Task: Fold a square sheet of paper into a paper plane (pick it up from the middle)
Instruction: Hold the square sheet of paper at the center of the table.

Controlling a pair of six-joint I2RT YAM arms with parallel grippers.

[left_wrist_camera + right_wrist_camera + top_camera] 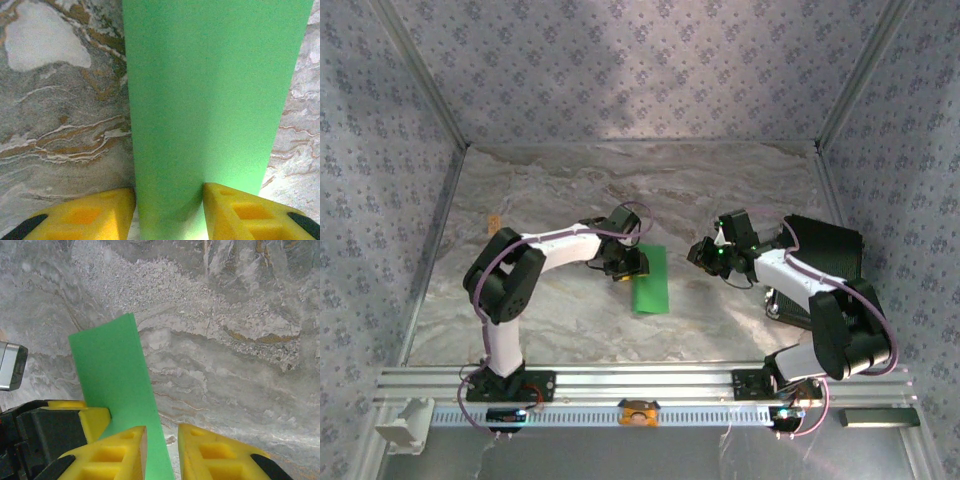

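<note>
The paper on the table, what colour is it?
The paper is bright green, plain and unmarked. It shows best in the left wrist view.

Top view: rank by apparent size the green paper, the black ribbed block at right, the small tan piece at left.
1. black ribbed block, partly hidden
2. green paper
3. small tan piece
</note>
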